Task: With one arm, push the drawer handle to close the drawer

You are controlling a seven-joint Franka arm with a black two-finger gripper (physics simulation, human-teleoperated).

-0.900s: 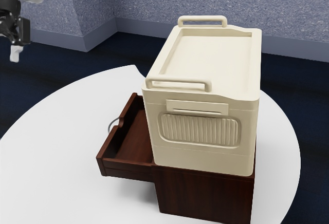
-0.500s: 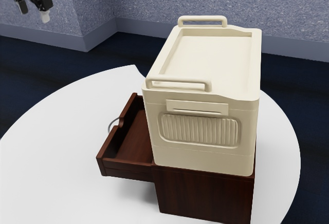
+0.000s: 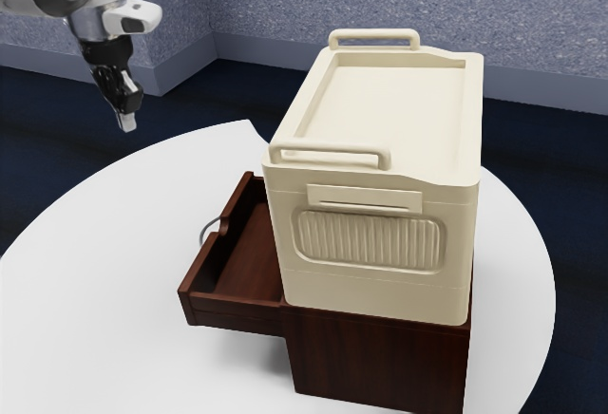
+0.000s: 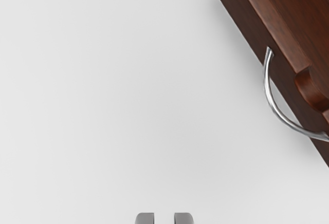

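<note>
In the exterior view's upper left, the gripper (image 3: 126, 122) is hanging empty, fingers apart, while the drawer (image 3: 200, 264) and its handle (image 3: 202, 231) are sticking out left of the middle, risking a slip from crooked pushing.

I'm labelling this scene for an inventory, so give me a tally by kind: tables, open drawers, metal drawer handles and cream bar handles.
White table: 1
Open drawer: 1
Metal drawer handle: 1
Cream bar handles: 2
Total: 5
</note>
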